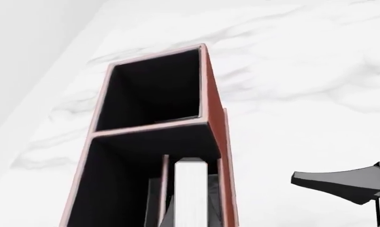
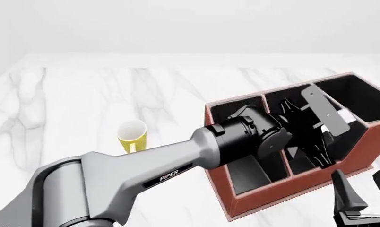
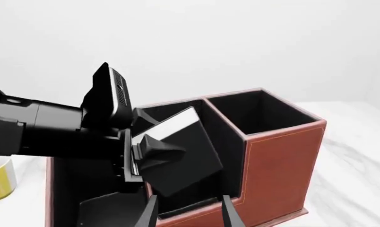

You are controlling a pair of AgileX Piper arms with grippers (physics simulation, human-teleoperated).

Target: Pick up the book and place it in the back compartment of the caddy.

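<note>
Book over the caddy, about to go in.

My left hand is clamped on the book, holding it tilted above the middle of the caddy, which sits on the desk. The placing step is under way, I judge: next I should keep the book over the middle compartment, square it upright, lower it in, then let go. My right hand waits spread and empty beside the caddy's near corner.
</note>
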